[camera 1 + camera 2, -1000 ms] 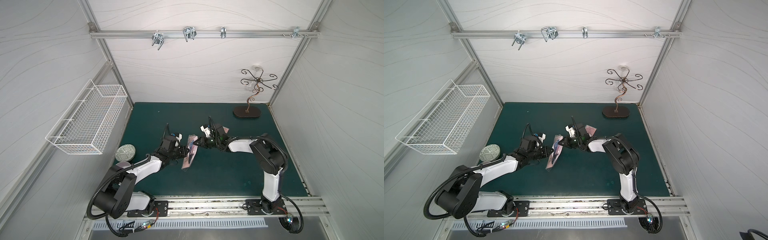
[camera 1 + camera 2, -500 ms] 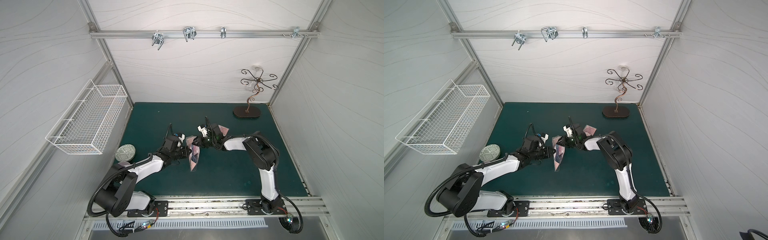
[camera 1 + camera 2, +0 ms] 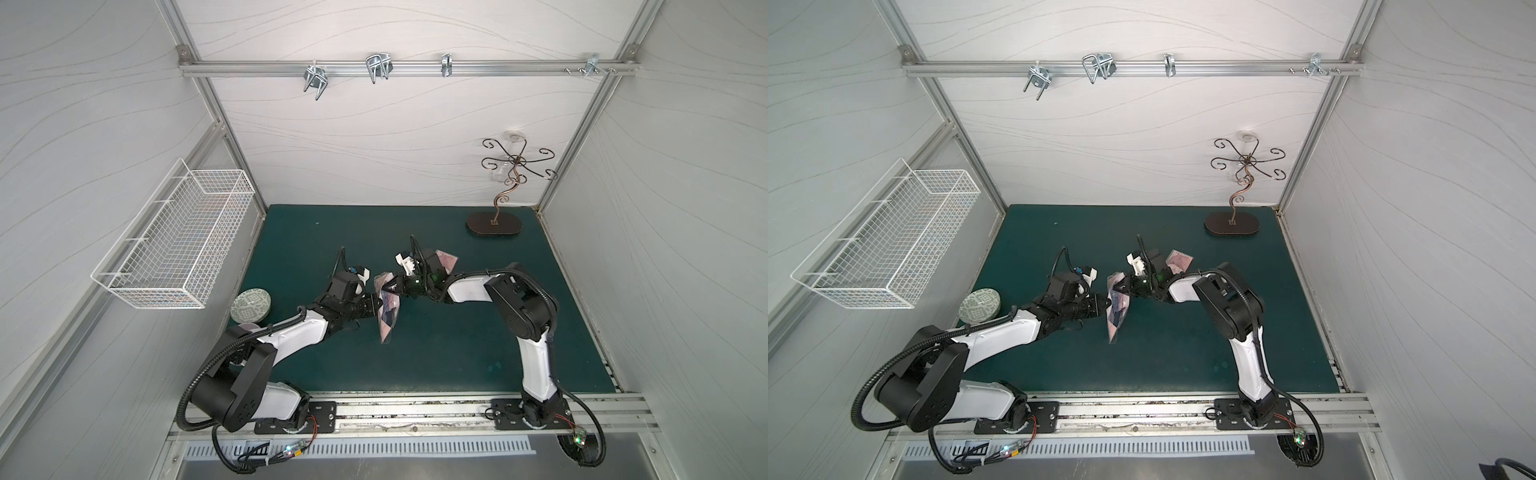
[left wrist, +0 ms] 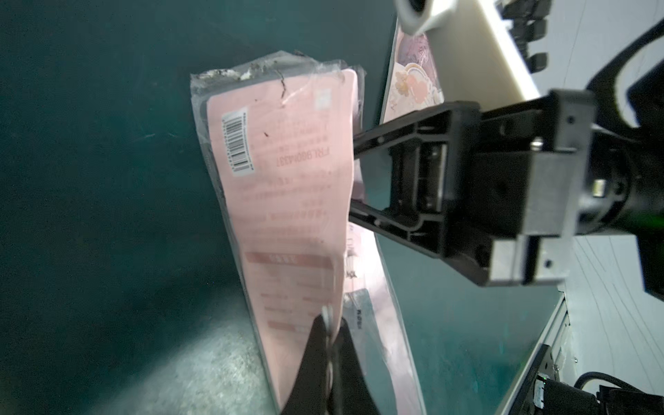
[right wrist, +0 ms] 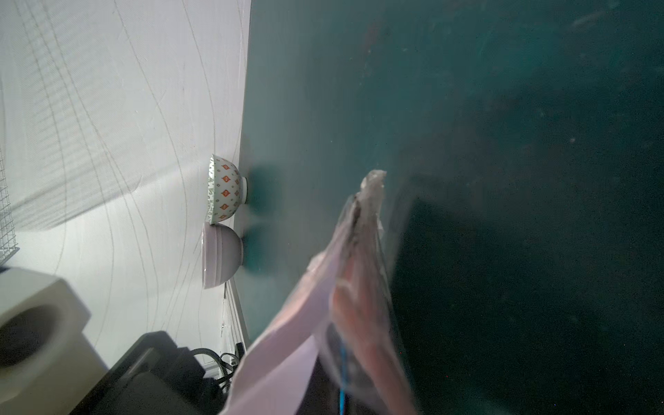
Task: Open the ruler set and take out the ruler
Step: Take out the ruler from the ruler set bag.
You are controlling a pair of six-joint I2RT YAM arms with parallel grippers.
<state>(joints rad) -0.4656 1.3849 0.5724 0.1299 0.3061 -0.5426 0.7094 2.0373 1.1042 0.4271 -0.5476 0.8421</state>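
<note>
The ruler set (image 4: 284, 201) shows a barcode (image 4: 237, 142) and an "FRL" code.

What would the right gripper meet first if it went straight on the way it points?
The ruler set, which the right gripper is shut on. Just past it sits the left gripper, likely next, though depth is unclear.

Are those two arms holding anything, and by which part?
The pink ruler set packet: the left tool pinches one long edge, the right tool grips near its upper end.
</note>
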